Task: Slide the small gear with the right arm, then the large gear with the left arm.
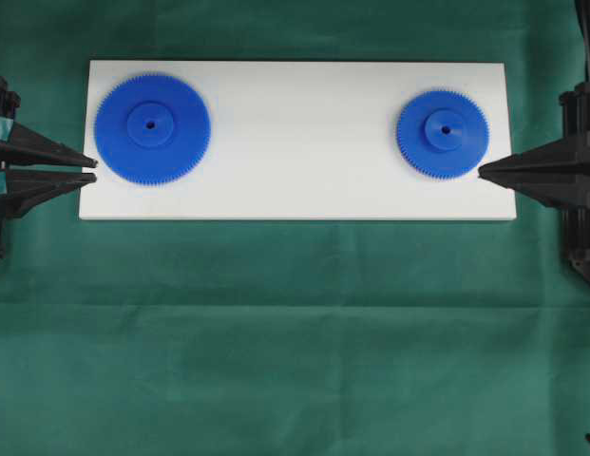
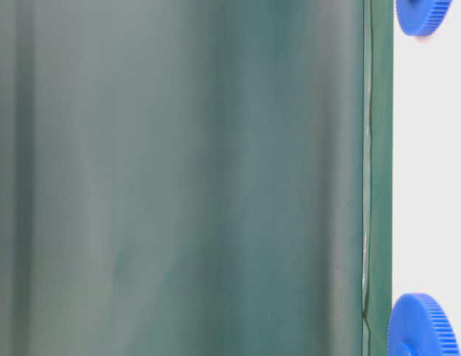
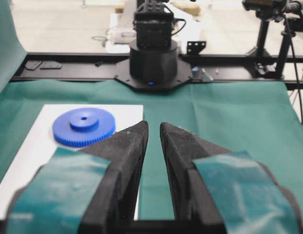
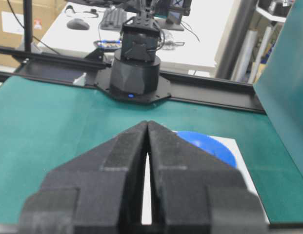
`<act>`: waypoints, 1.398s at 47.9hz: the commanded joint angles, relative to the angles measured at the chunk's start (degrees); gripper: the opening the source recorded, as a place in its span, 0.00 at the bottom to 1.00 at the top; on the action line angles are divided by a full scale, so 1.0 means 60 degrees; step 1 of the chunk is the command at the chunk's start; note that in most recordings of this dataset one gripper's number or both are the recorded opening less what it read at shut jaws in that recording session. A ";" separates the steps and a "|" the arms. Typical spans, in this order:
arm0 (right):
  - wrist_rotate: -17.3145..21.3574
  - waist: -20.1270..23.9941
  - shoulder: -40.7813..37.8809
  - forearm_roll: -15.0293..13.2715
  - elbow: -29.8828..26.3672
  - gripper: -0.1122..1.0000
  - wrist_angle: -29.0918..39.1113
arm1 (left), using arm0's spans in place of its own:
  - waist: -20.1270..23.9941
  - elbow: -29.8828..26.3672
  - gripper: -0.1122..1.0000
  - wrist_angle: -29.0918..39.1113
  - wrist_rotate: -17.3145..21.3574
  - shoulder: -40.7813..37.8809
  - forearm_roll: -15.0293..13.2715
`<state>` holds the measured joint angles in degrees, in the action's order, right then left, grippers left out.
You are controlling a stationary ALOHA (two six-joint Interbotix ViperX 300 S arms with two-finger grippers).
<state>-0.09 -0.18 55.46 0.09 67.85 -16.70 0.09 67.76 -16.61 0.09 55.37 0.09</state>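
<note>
Where green cloth (image 1: 295, 332) spreads, white board (image 1: 295, 190) lies; room behind blurred, maybe desks.

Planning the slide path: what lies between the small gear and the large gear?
Nothing: in the overhead view only bare white board lies between the small gear and the large gear.

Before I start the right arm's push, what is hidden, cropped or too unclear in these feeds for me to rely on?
- Large blue plastic toothed gear: right wrist view, partly hidden behind the closed right gripper.
- Large blue plastic toothed gear: table-level view, cropped by the frame edges; the small gear there too.
- Right gripper tip versus small gear's teeth: overhead view, contact too fine to tell.
- Left gripper: left wrist view, blurred close up, hiding part of the white rectangular board.
</note>
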 commanded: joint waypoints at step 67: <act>0.0674 -0.3574 0.0073 -0.0029 0.0557 0.56 0.1611 | 0.1685 0.0381 0.10 0.0088 -0.0044 0.0205 -0.0205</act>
<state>3.87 -20.92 57.57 0.00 71.89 -7.65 10.11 70.66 -15.82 -0.26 56.78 -0.97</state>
